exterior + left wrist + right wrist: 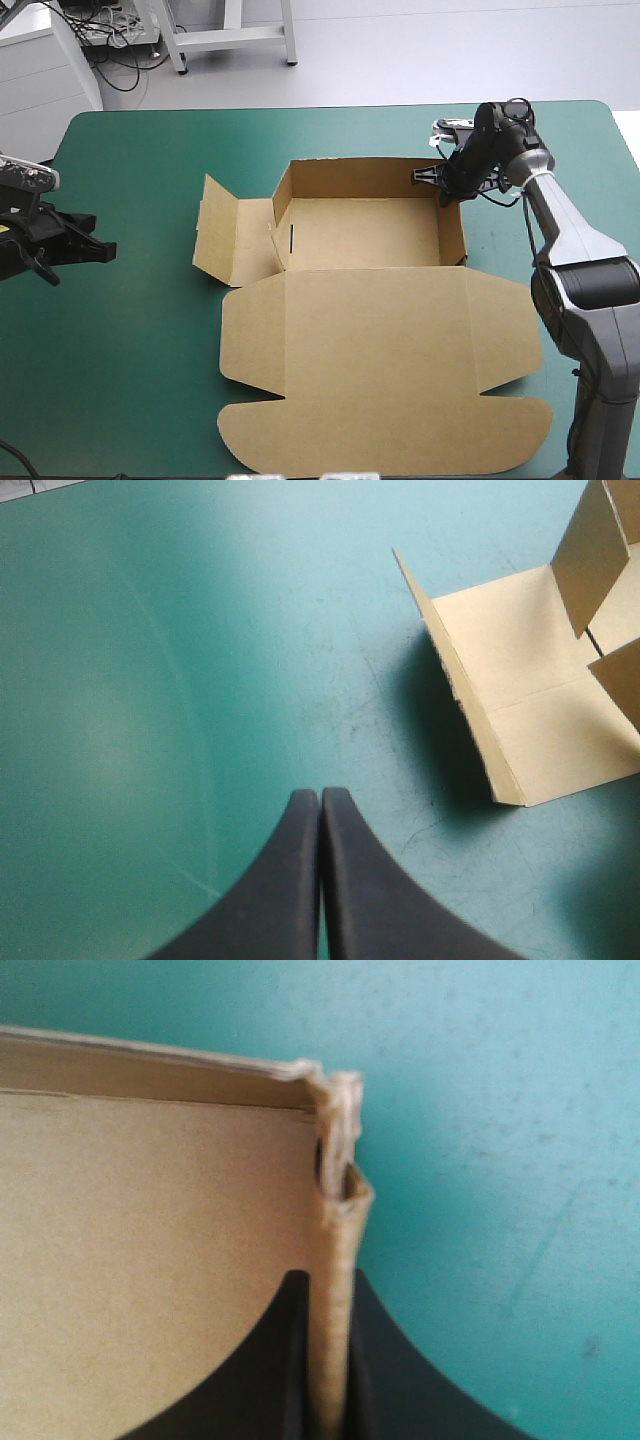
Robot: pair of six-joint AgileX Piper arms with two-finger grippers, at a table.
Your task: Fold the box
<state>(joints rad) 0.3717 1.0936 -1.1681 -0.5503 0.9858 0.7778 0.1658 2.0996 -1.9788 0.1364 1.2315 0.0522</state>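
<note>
High view: box (372, 330) (in right claw (432, 178))

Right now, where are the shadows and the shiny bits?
Left wrist view: the box's raised flap throws a dark shadow on the teal-green cover, and a pale sheen lies farther from the box, beside the shut left gripper. High view: the light is even, with hardly any shadow. Right wrist view: the right gripper pinches the box wall, with only a dark slit at the corner.

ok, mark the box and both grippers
box (380, 340), high view, on the flat lid panel.
left gripper (320, 793), left wrist view, where the shut fingertips meet.
right gripper (328, 1278), right wrist view, between the fingertips clamping the wall.
</note>
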